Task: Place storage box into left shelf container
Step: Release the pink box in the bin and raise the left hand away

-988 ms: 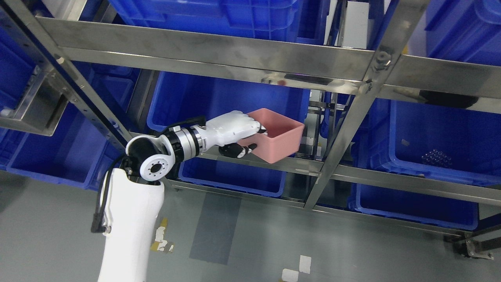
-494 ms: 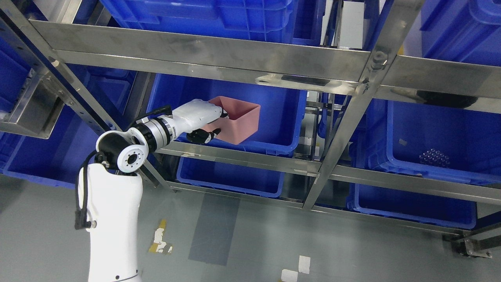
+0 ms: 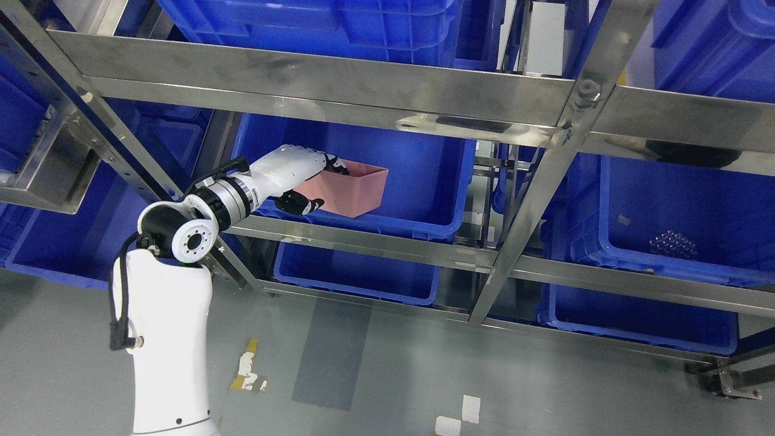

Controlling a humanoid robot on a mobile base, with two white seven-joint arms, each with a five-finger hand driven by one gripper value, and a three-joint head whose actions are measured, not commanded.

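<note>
Left hand (image 3: pixel 301 181) grasps the pink box (image 3: pixel 354 192) by its near wall; box extends rightward, hanging inside the blue bin (image 3: pixel 424 227), unreleased.

A warehouse storeroom: steel racking (image 3: pixel 339 79) stacked with blue plastic bins (image 3: pixel 678 212) above a grey concrete floor (image 3: pixel 375 375).

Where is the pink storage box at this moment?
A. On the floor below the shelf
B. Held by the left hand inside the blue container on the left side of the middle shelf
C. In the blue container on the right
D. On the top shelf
B: the left hand grips the pink storage box within the left blue container.
</note>
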